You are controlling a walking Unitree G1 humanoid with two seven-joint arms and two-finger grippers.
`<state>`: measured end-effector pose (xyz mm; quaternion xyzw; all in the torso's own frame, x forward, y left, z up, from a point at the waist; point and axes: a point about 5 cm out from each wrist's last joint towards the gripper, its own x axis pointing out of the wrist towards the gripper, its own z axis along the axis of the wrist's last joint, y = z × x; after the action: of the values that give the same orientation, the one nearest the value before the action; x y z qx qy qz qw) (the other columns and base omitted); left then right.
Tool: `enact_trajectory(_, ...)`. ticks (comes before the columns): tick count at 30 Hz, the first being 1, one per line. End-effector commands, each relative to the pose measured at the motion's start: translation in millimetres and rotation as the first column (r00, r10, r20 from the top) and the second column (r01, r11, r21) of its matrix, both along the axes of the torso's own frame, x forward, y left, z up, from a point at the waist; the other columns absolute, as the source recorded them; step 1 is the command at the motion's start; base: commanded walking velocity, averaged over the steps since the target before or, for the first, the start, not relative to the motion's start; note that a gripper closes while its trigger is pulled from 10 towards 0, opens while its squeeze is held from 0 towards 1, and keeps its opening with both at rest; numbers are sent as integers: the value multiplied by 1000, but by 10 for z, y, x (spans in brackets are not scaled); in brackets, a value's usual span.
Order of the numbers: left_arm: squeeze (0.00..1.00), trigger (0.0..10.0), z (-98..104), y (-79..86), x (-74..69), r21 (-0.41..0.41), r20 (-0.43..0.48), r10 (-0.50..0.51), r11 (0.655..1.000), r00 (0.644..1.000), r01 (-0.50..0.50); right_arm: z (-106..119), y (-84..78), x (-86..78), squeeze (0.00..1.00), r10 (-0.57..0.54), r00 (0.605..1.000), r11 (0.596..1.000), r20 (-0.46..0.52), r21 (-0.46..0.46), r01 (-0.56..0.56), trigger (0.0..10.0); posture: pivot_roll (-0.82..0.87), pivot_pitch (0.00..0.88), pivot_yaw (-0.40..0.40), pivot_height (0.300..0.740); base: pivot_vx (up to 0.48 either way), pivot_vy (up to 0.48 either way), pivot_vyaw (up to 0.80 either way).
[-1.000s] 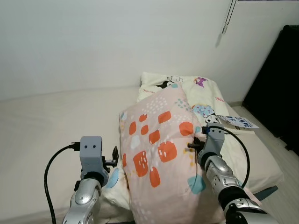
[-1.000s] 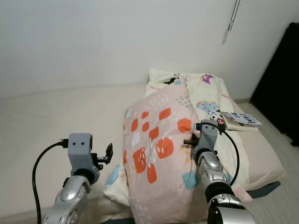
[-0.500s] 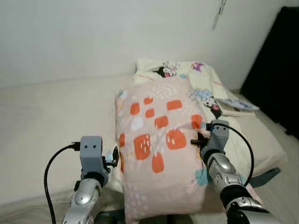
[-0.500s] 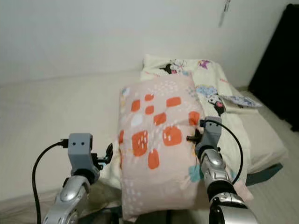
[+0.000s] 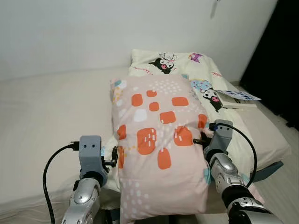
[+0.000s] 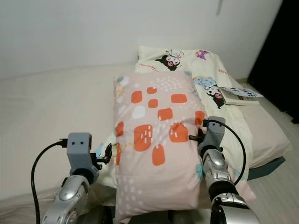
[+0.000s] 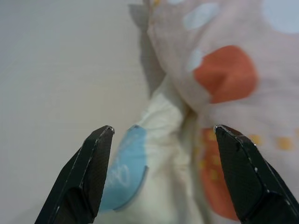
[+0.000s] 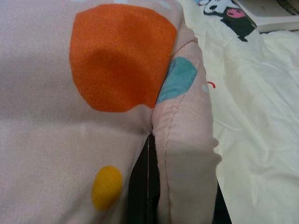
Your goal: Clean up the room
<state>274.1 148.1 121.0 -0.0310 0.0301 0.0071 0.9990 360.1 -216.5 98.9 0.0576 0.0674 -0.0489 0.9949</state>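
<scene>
A pink pillow (image 5: 156,140) with orange patches lies flat on the bed, lengthwise between my two arms. My right gripper (image 5: 201,140) is shut on the pillow's right edge; in the right wrist view a fold of pink fabric (image 8: 182,154) is pinched over the dark fingers (image 8: 140,196). My left gripper (image 5: 113,156) is open beside the pillow's left edge. Between its two black fingers (image 7: 93,163) I see rumpled white fabric with a blue patch (image 7: 124,172) and the pillow's side (image 7: 224,74), neither of them gripped.
The beige bed (image 5: 46,112) spreads to the left. A white cartoon-print quilt (image 5: 187,70) lies at the head, under and to the right of the pillow. A book (image 5: 236,97) rests on the bed's right side. Something tall and black (image 5: 280,56) stands at the right.
The pillow has gone from standing tilted up to lying flat on the bed. My right gripper stays shut on its edge; the left stays open. The camera has tilted and shifted.
</scene>
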Motion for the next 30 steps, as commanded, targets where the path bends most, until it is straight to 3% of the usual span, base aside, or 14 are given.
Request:
enact_trajectory(1,0,10000,-88,79,-3,11,-49,15,1000,999,-14,31,11,27,0,5,1000,1000,1,0,-5,10000,-19,186,-1,594,0,0,0)
enact_trajectory(8,0,10000,-177,187,75,-80,-109,-9,997,994,0,46,-46,39,0,6,1000,1000,-19,-19,-6,10000,-15,218,-5,570,0,0,0)
enact_trajectory(10,0,10000,-263,263,123,-224,-155,-78,974,985,41,64,-71,47,0,13,1000,1000,-22,-15,-13,10000,-16,238,-9,560,0,0,0)
enact_trajectory(13,0,10000,-276,295,143,-306,-156,-109,950,982,57,75,-84,51,0,16,1000,1000,-20,-5,-16,10000,-15,241,-9,555,0,0,0)
enact_trajectory(14,0,10000,-274,304,161,-428,-151,-154,900,976,76,82,-97,53,0,17,1000,1000,-18,5,-17,10000,-17,246,-10,551,0,0,0)
enact_trajectory(15,0,10000,-274,304,161,-428,-151,-154,900,976,76,82,-97,53,0,17,1000,1000,-18,5,-17,10000,-17,246,-10,551,0,0,0)
enact_trajectory(17,0,10000,-254,297,185,-627,-104,-229,770,968,115,81,-122,49,0,19,1000,999,-19,39,-18,10000,-12,249,-11,546,0,0,0)
enact_trajectory(18,0,10000,-254,297,185,-627,-104,-229,770,968,115,81,-122,49,0,19,1000,999,-19,39,-18,10000,-12,249,-11,546,0,0,0)
enact_trajectory(19,0,10000,-257,274,184,-684,-76,-270,715,960,147,72,-137,44,0,16,1000,998,-24,56,-14,10000,-12,250,-11,546,0,0,0)
enact_trajectory(21,16,10000,-253,246,179,-723,-38,-299,667,953,180,66,-150,39,0,11,1000,998,-26,69,-10,10000,-12,250,-11,546,0,0,0)
enact_trajectory(22,231,10000,-251,221,173,-746,-10,-318,634,948,205,62,-164,36,0,5,1000,997,-28,75,-3,10000,-16,253,-8,546,0,0,0)
enact_trajectory(23,1000,10000,-245,207,173,-761,18,-319,610,948,220,62,-179,32,0,-1,1000,997,-29,77,3,10000,-16,253,-8,546,0,0,0)
enact_trajectory(27,1000,10000,-229,225,202,-757,54,-287,613,956,227,74,-208,32,0,-10,1000,997,-26,78,12,10000,-22,258,-4,546,0,0,0)
enact_trajectory(30,1000,10000,-211,432,305,-683,42,-157,717,987,143,100,-225,40,0,-13,1000,997,-17,71,14,10000,-23,257,-6,546,0,0,0)
